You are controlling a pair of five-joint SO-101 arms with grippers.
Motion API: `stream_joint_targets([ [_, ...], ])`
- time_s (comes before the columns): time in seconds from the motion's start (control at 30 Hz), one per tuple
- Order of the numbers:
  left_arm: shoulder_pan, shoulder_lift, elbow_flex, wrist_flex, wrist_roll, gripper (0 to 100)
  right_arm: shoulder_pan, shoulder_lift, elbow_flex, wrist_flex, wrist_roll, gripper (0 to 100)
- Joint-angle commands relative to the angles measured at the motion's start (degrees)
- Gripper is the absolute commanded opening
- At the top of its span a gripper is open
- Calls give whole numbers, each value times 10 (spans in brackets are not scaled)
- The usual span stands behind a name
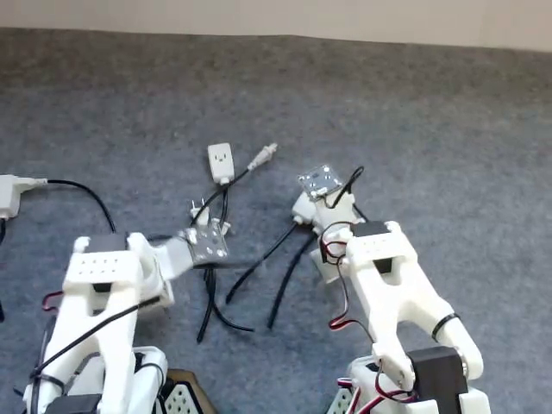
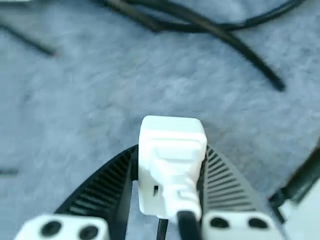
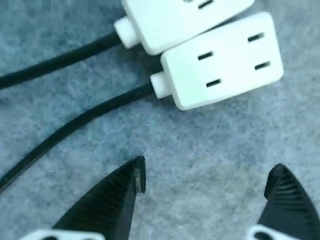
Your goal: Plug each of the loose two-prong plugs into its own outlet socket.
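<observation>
Pinching a white socket block with a white plug (image 2: pixel 170 170) on it between its black ribbed fingers (image 2: pixel 105 185), the left gripper (image 2: pixel 171 150) sits low over the grey carpet (image 2: pixel 75 100), with the plug's black cord running back out between the fingers

From above, the held block is left of the middle of the scene, hidden under the left arm (image 1: pixel 103 293), and a loose plug's two metal prongs point toward the far side

A small white socket block (image 1: pixel 221 162) lies on the carpet farther away, apart from the prongs, and a slim white connector (image 1: pixel 263 157) on a black cord lies just to its right

At the left edge, well apart, a white adapter (image 1: pixel 9 194) lies on its own cord

The right gripper (image 3: pixel 207 172) hangs with its jaws spread wide and nothing between them, just near of two white sockets lying side by side: a nearer socket (image 3: pixel 225 60) with its slots facing up, and a farther socket (image 3: pixel 185 15) touching it

Each trails a black cable (image 3: pixel 75 125) off to the left across the carpet
</observation>
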Motion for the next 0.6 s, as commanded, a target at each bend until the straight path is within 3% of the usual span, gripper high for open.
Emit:
stream_joint_targets([
  [0.0,-83,-7,-109,22,-1,5,5,-24,15,-33,6,354],
  [0.2,-224,41,-228,-33,1,5,4,-24,26,-45,6,354],
  [0.3,-276,123,-291,-71,38,5,4,-24,26,-45,6,354],
  [0.57,-313,415,-541,-76,150,4,3,-24,26,-47,5,354],
])
